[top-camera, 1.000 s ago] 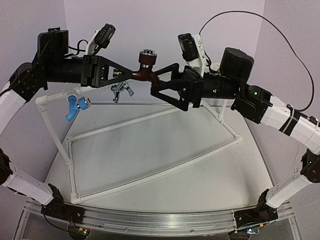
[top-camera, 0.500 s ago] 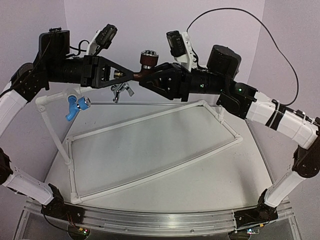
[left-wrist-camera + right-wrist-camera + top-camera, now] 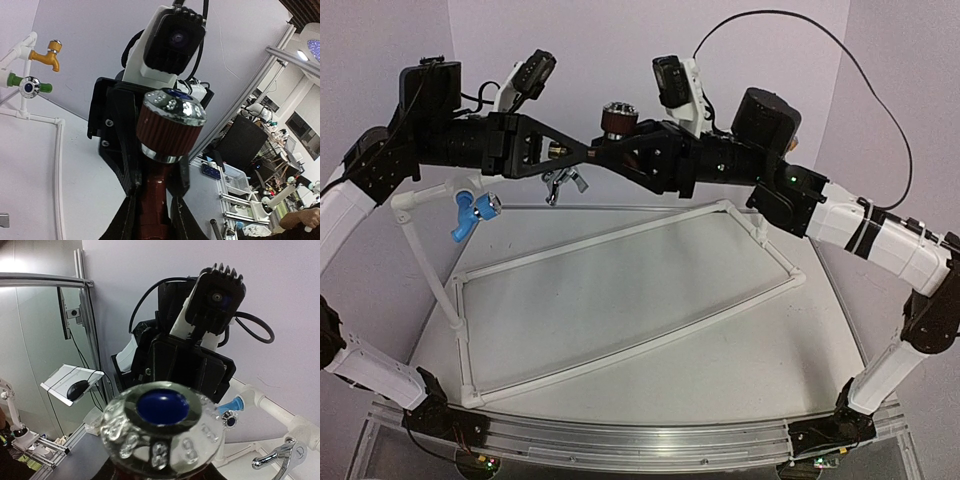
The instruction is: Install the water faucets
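Top external view, from above the arm bases: the left gripper (image 3: 588, 150) is pinched tight on the lower body of the dark brown faucet (image 3: 616, 122). The right gripper (image 3: 606, 154) comes in from the opposite side with its fingers drawn in on the same faucet just beneath the knob, so the two claws meet tip to tip with the tap between them. The faucet stands roughly upright in the air with its silvery-topped knob uppermost. It is high above the far edge of the bench (image 3: 720, 390), about midway along it, touching nothing but the fingers. From the left wrist the brown body rises out between that claw's two dark fingers (image 3: 122, 222), with the right claw's black frame and camera close behind it. From the right wrist the knob's shiny top with its blue centre fills the bottom of the view and hides that claw's own fingers. Below, the white pipe frame (image 3: 620, 352) lies across the bench. A blue faucet (image 3: 472, 212) sits on its raised rail near the far left corner, and a chrome faucet (image 3: 563, 182) hangs farther along the far edge. An orange faucet (image 3: 46, 54) and a green faucet (image 3: 30, 86) are fitted on the same raised rail, side by side.
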Controlling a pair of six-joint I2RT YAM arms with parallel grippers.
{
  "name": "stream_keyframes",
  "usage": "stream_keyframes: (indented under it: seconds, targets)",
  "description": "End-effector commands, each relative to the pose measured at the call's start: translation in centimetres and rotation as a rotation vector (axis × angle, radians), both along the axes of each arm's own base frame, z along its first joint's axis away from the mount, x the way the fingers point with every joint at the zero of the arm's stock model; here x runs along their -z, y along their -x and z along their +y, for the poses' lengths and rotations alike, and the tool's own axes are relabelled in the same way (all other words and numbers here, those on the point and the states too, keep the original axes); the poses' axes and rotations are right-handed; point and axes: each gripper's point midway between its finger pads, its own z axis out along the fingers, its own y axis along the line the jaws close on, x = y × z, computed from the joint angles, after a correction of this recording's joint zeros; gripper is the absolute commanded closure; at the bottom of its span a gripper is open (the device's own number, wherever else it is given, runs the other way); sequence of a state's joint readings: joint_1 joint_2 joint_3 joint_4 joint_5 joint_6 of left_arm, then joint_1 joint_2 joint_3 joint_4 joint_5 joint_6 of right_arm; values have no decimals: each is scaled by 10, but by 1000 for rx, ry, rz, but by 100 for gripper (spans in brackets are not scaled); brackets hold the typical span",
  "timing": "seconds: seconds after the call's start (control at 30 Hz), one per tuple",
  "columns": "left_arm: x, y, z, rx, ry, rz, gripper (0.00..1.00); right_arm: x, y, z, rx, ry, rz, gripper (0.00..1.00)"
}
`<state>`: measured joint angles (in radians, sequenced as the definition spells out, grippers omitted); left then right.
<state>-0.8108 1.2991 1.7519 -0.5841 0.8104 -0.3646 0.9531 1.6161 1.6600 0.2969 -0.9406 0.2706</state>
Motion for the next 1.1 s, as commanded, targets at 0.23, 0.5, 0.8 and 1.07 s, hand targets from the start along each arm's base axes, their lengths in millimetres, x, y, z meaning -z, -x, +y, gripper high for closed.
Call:
stream_keyframes:
  seconds: [0.23, 0.5, 0.8, 1.07]
  targets:
    - [-9, -18, 14, -165, -5, -46, 32, -8, -31, -11, 231, -75, 57, 100]
    - [-18, -52, 74, -584, -90, -91, 4, 54, -74, -47, 608, 98, 144, 100]
    - [-20, -128, 125, -1074, -278, -173, 2, 97, -99, -88, 884, 268, 132, 100]
    - [4, -189, 112, -1068, -371, -131, 2, 104, -118, -71, 1123, 410, -122, 100]
